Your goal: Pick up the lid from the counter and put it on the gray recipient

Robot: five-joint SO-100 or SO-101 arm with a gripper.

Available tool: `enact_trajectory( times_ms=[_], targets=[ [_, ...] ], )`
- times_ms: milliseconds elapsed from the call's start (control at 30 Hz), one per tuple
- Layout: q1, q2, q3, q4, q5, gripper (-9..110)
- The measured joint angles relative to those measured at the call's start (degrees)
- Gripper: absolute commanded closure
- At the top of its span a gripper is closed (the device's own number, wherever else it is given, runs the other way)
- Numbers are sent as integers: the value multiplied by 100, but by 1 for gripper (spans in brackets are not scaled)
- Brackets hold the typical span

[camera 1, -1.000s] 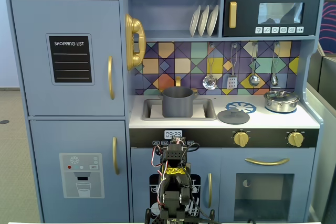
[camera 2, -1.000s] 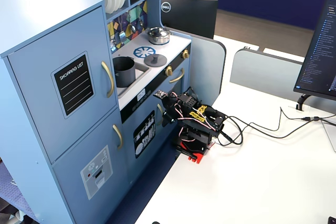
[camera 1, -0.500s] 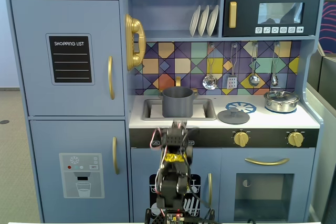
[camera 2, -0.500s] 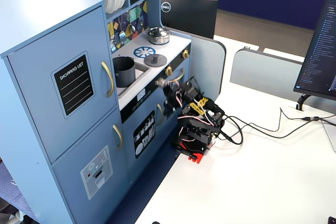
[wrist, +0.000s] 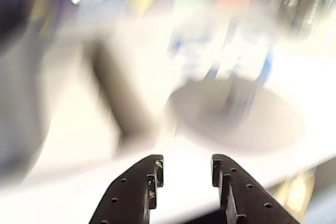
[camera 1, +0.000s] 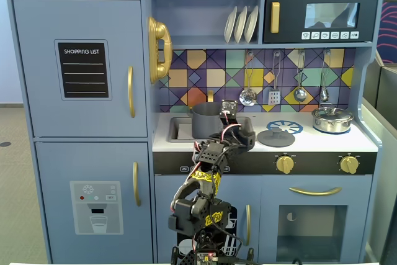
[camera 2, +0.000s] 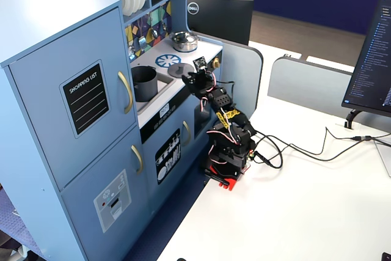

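The dark gray lid (camera 1: 276,138) lies flat on the white counter, knob up, just in front of the blue burner print. It also shows in another fixed view (camera 2: 179,69) and, blurred, in the wrist view (wrist: 236,119). The gray pot (camera 1: 206,119) stands in the sink at the left, uncovered; it also shows in a fixed view (camera 2: 144,82). My gripper (camera 1: 240,136) hovers over the counter's front edge between pot and lid. In the wrist view my gripper (wrist: 186,163) is open and empty, with the lid just ahead and slightly right.
A shiny silver pot with its lid (camera 1: 332,119) stands at the counter's right end. Utensils (camera 1: 275,79) hang on the tiled back wall above the counter. Gold knobs (camera 1: 285,164) stick out below the counter edge. The sink rim (camera 1: 170,130) lies left of the pot.
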Motion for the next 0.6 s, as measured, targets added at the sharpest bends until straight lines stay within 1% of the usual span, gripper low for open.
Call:
enact_trajectory(
  times_ms=[67,167,267,367,600],
  targets=[
    [211,-123,202,-510,123,86],
    [501,-343,369,-1046,360,80],
    [562,-686,369,-1529,483,74],
    [668,-1169,290,-1890,554,73],
    [668,-2232,-220,-2329,562,73]
  ],
)
